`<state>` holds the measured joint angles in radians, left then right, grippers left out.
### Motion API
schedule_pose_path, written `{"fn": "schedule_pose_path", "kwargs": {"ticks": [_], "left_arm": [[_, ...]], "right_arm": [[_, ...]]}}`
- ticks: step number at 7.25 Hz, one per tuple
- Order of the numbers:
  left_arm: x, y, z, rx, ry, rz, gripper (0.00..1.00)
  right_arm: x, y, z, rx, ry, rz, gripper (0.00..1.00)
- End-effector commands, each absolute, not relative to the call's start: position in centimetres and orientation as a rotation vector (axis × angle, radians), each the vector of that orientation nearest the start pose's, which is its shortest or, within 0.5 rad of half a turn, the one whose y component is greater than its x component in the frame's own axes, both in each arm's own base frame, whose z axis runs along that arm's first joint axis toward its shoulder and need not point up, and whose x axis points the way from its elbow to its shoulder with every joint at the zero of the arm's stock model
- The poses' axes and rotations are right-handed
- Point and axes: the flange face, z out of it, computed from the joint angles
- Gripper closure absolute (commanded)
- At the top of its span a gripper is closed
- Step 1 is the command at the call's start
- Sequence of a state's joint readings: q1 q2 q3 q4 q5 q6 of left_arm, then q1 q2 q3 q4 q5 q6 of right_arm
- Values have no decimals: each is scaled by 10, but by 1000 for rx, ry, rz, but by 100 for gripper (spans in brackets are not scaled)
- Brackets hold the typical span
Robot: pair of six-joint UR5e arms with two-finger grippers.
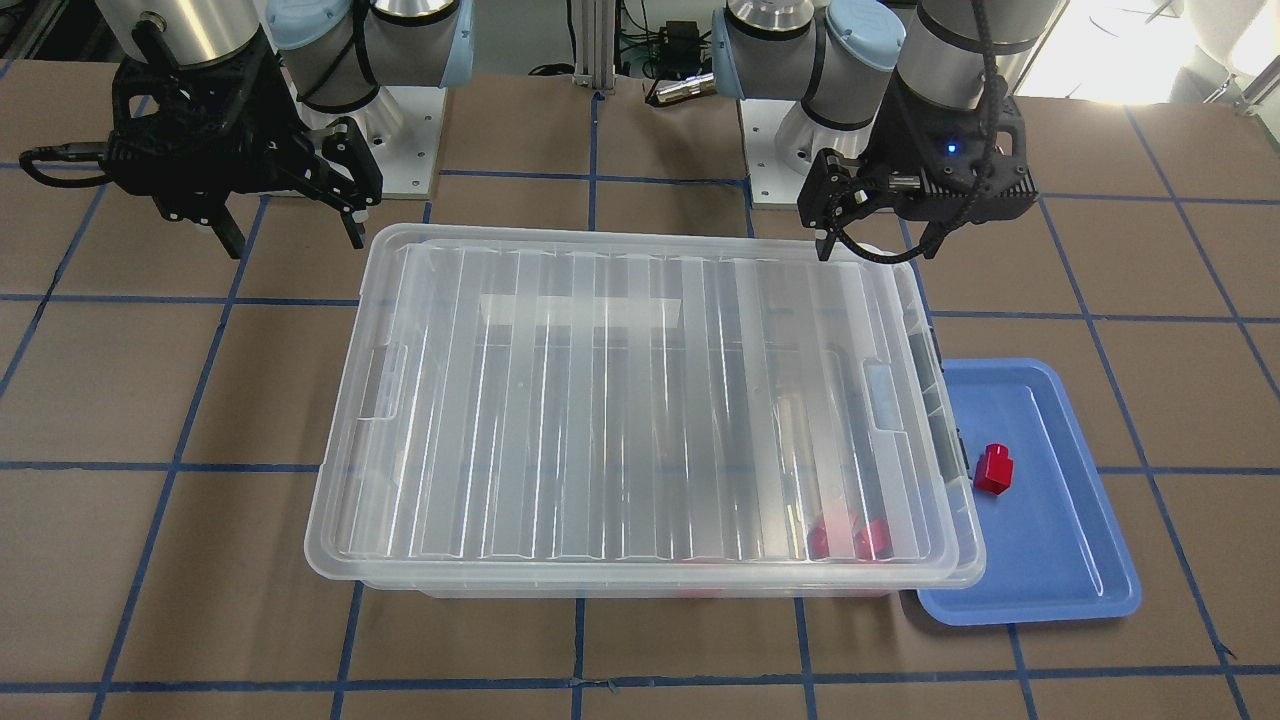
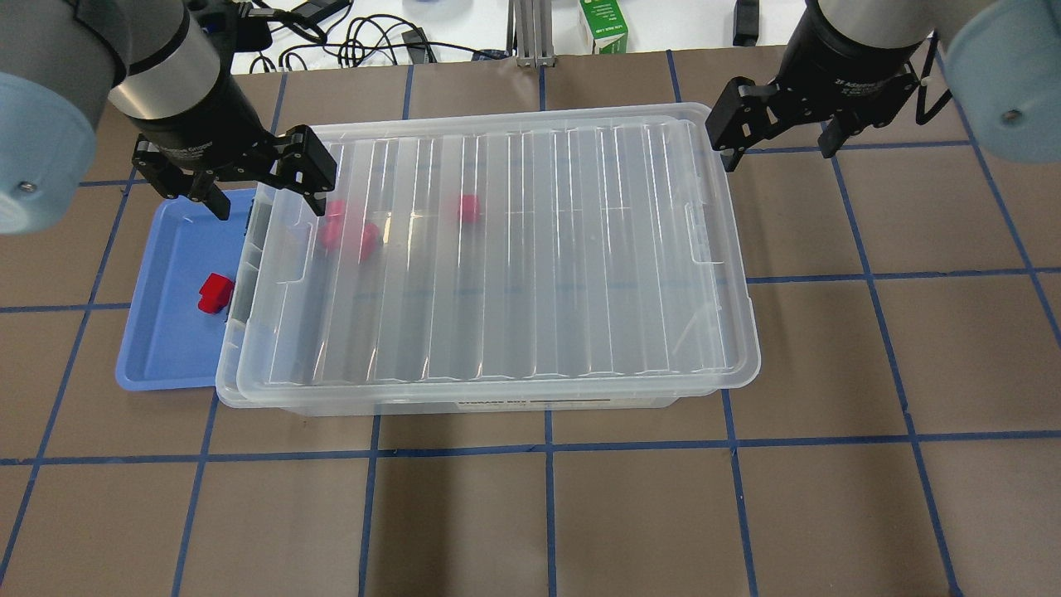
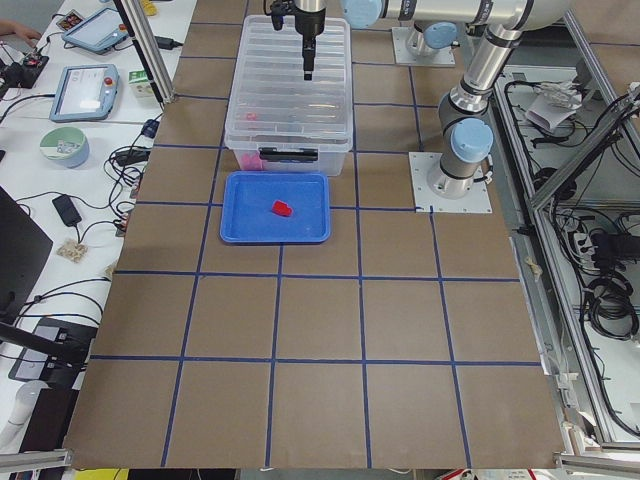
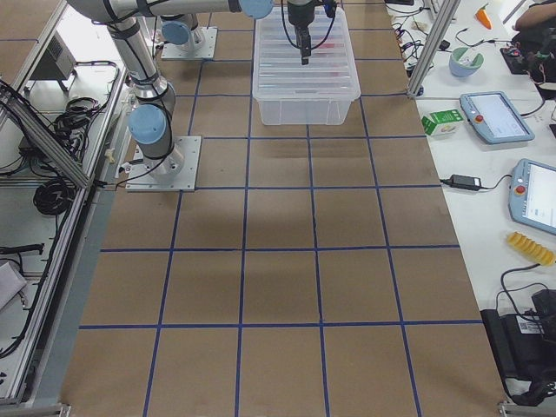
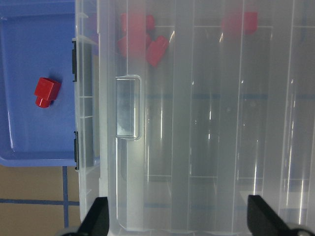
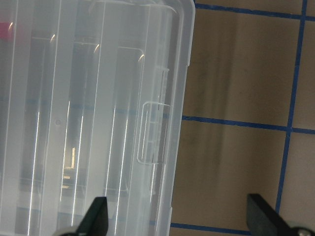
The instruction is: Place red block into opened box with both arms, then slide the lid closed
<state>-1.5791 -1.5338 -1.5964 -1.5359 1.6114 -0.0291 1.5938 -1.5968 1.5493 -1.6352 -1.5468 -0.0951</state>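
The red block (image 1: pixel 994 468) (image 2: pixel 215 293) (image 5: pixel 47 91) lies in a blue tray (image 1: pixel 1050 540) (image 2: pixel 166 348) beside the box's left end. The clear box (image 2: pixel 539 405) stands mid-table. Its ribbed lid (image 2: pixel 539 249) (image 1: pixel 600 400) lies on top, shifted slightly to the robot's right, leaving a narrow strip by the grey latches uncovered. My left gripper (image 2: pixel 265 191) (image 1: pixel 880 225) (image 5: pixel 179 221) hangs open over the lid's left end, holding nothing. My right gripper (image 2: pixel 779 145) (image 1: pixel 290 225) (image 6: pixel 179 221) hangs open over the box's far right corner, empty.
A few other red blocks (image 2: pixel 352 236) (image 5: pixel 142 39) sit inside the box under the lid. A green carton (image 2: pixel 603 25) and cables lie beyond the table's far edge. Side benches carry tablets (image 4: pixel 495 115) and a bowl (image 3: pixel 64 147).
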Motion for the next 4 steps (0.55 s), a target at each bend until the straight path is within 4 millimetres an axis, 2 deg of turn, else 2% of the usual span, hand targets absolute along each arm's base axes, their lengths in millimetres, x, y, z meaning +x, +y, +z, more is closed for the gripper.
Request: {"fn": "schedule_pose_path", "kwargs": {"ticks": [1, 2, 4], "left_arm": [[-133, -480, 500, -30, 3097, -84, 0], [-132, -482, 504, -30, 3095, -87, 0], [-133, -482, 504, -30, 3097, -87, 0]], "right_arm": [[148, -487, 518, -188, 3112, -176, 0], [146, -488, 517, -200, 3108, -172, 0], [133, -505, 498, -181, 3107, -116, 0]]}}
